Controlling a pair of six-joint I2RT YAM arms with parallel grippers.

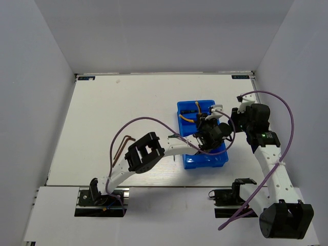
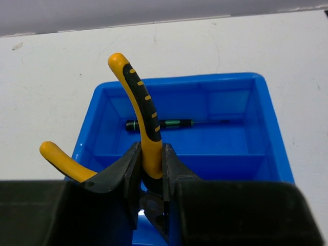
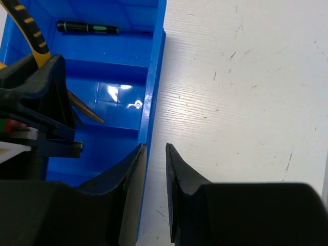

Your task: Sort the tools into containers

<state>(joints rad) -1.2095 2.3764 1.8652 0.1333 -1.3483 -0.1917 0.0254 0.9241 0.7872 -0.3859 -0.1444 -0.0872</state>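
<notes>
My left gripper (image 2: 152, 154) is shut on one handle of the yellow-handled pliers (image 2: 141, 107). It holds them over the blue tray (image 2: 266, 118), handles up and nose pointing down inside. The other handle sticks out to the left. In the top view the left gripper (image 1: 206, 128) hangs over the tray (image 1: 187, 160). A thin dark screwdriver (image 2: 159, 124) lies in the far compartment and also shows in the right wrist view (image 3: 87, 27). My right gripper (image 3: 155, 154) stands narrowly open over the tray's right wall (image 3: 156, 77), with nothing in its jaws. Two brown hex keys (image 1: 123, 144) lie on the table to the left.
The white table (image 1: 128, 107) is walled in by grey panels (image 1: 287, 118) at the back and both sides. Purple cables loop over both arms. The left arm's elbow (image 1: 144, 152) hangs close to the hex keys.
</notes>
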